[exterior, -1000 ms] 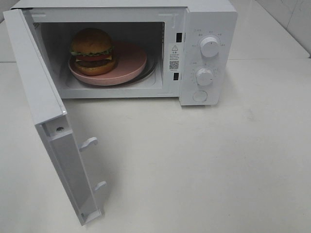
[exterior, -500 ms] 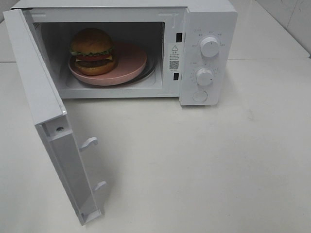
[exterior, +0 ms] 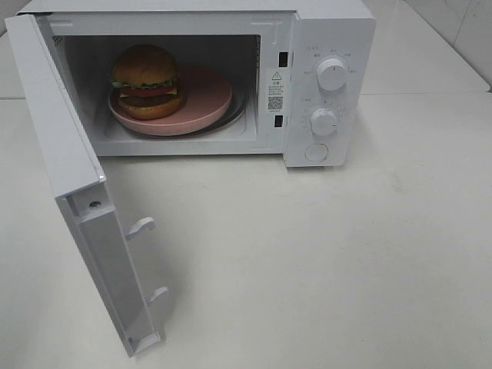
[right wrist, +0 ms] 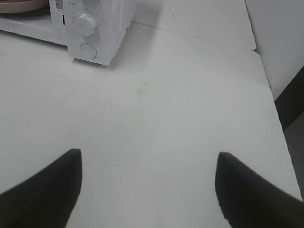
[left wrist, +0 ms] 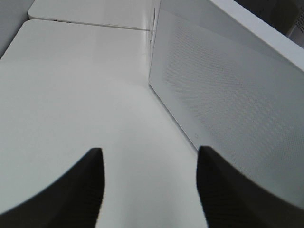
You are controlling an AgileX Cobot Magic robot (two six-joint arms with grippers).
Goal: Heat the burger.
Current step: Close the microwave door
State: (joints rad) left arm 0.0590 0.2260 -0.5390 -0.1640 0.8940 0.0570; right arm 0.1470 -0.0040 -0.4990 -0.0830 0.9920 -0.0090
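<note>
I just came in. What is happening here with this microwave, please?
The burger sits on a pink plate inside the microwave, whose door stands wide open. Neither arm holds anything: the left pincer is open near the door's outer face, the right pincer is open above the table. The door is not yet closed, so heating apparently has not started.

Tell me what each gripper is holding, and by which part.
Nothing is held. The left gripper and the right gripper stand open, only the table showing between the jaws; the burger sits untouched on the pink plate in the microwave.
</note>
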